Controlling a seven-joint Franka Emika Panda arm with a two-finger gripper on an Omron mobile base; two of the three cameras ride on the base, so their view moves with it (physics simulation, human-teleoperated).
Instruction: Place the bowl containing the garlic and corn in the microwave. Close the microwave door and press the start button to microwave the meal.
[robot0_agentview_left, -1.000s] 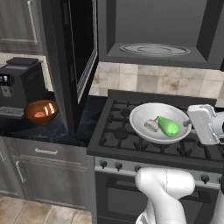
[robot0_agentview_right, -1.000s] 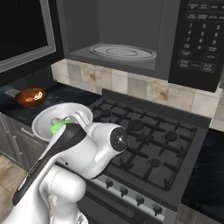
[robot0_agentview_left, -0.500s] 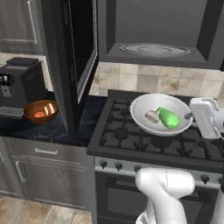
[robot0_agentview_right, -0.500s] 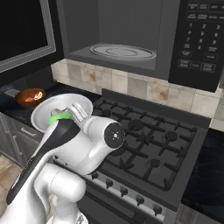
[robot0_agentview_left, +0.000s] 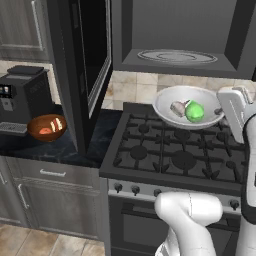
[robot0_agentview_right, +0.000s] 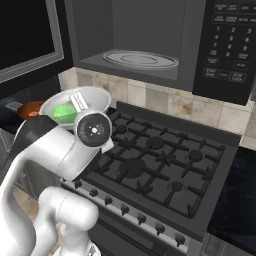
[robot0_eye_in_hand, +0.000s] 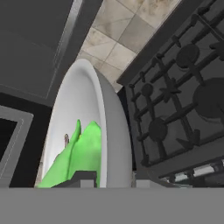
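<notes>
The white-grey bowl (robot0_agentview_left: 165, 98) hangs in the air above the stove's back burners, just below the microwave (robot0_agentview_left: 175, 30) opening. In it lie the green corn (robot0_agentview_left: 195, 111) and the pale garlic (robot0_agentview_left: 177, 108). My gripper (robot0_agentview_left: 220, 111) is shut on the bowl's right rim. In the right base view the bowl (robot0_agentview_right: 96, 93) with the corn (robot0_agentview_right: 62, 111) sits behind my wrist, left of the glass turntable (robot0_agentview_right: 140, 59). The hand view shows the bowl (robot0_eye_in_hand: 110, 114) edge-on, pinched by my gripper (robot0_eye_in_hand: 109, 179), with the corn (robot0_eye_in_hand: 84, 153) inside. The microwave door (robot0_agentview_left: 91, 65) stands swung open to the left.
An orange-brown bowl (robot0_agentview_left: 46, 127) and a black coffee machine (robot0_agentview_left: 22, 97) stand on the dark counter to the left. The gas stove (robot0_agentview_left: 175, 150) lies under the bowl. The microwave's button panel (robot0_agentview_right: 227, 45) is on its right side.
The bowl has risen from just over the stove grates to near the microwave's floor level, still held by my gripper, which rose with it.
</notes>
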